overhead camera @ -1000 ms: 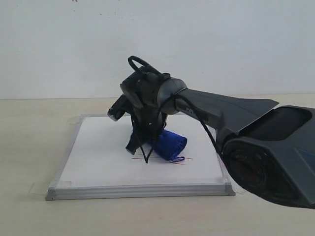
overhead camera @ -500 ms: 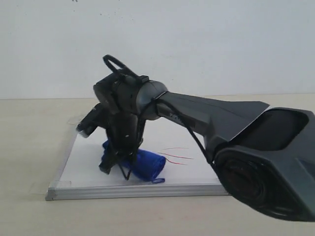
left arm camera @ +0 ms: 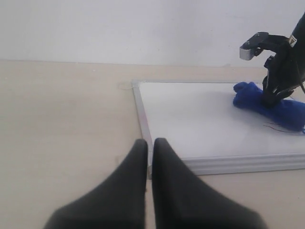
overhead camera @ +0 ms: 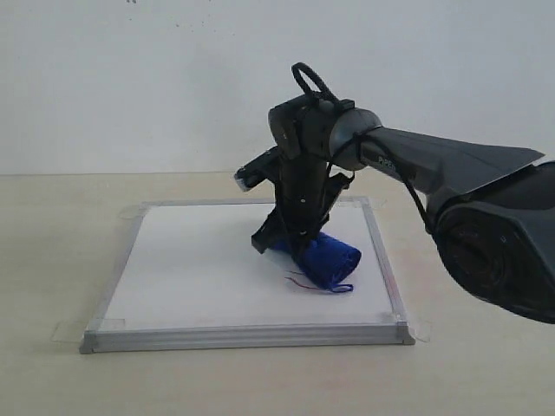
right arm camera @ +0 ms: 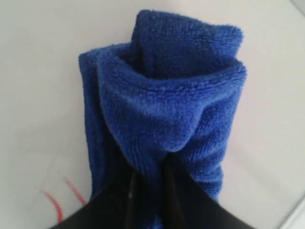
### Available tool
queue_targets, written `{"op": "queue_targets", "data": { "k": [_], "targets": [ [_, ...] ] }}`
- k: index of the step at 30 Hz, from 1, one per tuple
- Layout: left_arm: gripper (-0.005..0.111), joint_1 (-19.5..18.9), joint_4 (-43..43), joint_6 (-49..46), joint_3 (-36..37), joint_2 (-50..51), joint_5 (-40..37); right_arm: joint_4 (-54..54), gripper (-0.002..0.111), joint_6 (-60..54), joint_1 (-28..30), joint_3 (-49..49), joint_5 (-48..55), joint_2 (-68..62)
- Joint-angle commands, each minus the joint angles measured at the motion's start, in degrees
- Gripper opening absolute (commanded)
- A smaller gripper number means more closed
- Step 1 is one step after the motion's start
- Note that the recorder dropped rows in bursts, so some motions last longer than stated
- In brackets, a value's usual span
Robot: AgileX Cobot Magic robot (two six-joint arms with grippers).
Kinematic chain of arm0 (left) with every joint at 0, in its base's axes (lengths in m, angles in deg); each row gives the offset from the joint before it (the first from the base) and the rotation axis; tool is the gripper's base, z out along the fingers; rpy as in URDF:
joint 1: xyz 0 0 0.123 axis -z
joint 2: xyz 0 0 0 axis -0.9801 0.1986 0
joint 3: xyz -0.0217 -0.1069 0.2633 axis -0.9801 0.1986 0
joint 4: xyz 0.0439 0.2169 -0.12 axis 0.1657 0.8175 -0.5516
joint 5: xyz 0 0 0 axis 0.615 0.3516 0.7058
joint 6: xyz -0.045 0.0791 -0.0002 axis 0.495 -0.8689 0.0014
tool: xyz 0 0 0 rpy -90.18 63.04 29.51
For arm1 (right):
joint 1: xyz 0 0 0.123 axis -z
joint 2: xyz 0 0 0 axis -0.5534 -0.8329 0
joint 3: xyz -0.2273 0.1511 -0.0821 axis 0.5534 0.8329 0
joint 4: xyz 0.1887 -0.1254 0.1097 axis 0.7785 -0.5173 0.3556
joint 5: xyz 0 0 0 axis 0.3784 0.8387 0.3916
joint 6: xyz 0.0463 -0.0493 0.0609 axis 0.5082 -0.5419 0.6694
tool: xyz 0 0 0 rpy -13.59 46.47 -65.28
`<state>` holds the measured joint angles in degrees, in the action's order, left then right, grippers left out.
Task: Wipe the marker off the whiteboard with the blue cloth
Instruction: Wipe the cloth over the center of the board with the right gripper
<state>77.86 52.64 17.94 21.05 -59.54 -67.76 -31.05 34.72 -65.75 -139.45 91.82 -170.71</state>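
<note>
nearest the exterior camera, bare table (overhead camera: pixel 260 381) is seen before the silver front frame of the whiteboard (overhead camera: pixel 243 336). off the board, over the table beside one of its corners, the left gripper (left arm camera: pixel 149 143) is held with its jaws pressed together on nothing. wide white surface is seen bare on the left arm's side and along the front frame. further back, on the right arm's side, the blue cloth (overhead camera: pixel 328 262) is laid on the board, near the side frame but apart from it. it is seen as a plush, deep-blue roll with a small loop at its nearer end. its long axis is slanted from that end back toward the board's middle, where it is pinched between the narrow jaws of the right gripper (overhead camera: pixel 290 241). a short red trace of the marker (overhead camera: pixel 299 281) is shown just beside the cloth.
</note>
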Motion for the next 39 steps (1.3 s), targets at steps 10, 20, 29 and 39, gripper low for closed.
{"op": "queue_targets", "data": {
  "k": [10,20,29,39],
  "targets": [
    [0.004,0.13,0.03,0.00,0.19,-0.18,0.17,-5.62,-0.001,-2.71,-6.01,1.46,2.09,0.86],
    [0.004,0.13,0.03,0.00,0.19,-0.18,0.17,-1.81,-0.001,10.25,5.96,10.04,2.09,3.87],
    [0.004,0.13,0.03,0.00,0.19,-0.18,0.17,5.71,-0.001,-3.57,-5.97,10.15,2.09,7.16],
    [0.004,0.13,0.03,0.00,0.19,-0.18,0.17,-2.39,-0.001,1.25,-0.82,10.25,2.09,7.16]
  ]
}}
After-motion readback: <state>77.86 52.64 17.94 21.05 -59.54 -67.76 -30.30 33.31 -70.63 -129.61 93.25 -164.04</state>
